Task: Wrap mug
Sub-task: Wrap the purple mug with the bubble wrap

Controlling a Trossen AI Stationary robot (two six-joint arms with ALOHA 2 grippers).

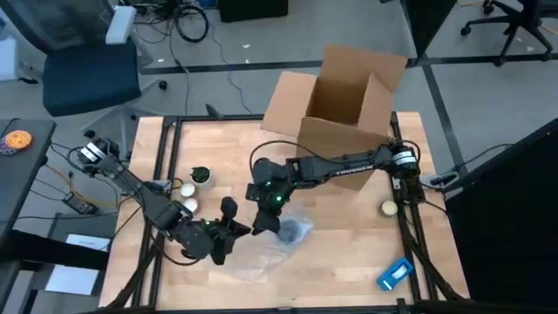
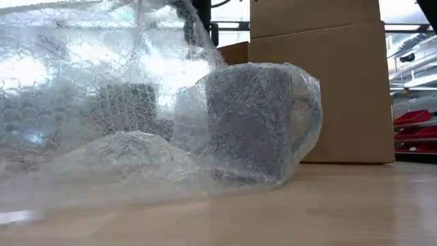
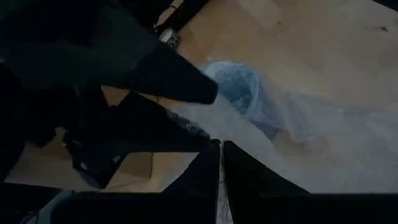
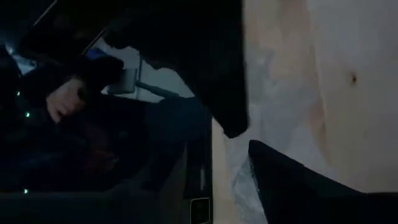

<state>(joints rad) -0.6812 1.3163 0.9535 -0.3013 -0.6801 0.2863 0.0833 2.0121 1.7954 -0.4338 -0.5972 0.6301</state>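
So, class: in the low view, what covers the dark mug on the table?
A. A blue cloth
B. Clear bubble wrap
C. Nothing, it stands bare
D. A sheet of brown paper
B: the low view shows the dark mug seen through clear bubble wrap drawn over it and trailing across the wooden table.

Left arm: extended from its base at the left edge inward, wrist lowered close to the tabletop [image 1: 349,201]. Left gripper [image 1: 234,228]: fingers [image 3: 205,180] nearly closed, with only a narrow gap between the tips. Right arm: extended from the right edge toward the centre, elbow raised, wrist angled downward. Right gripper [image 1: 264,223]: positioned just beside the left gripper, fingers [image 4: 230,118] parted.
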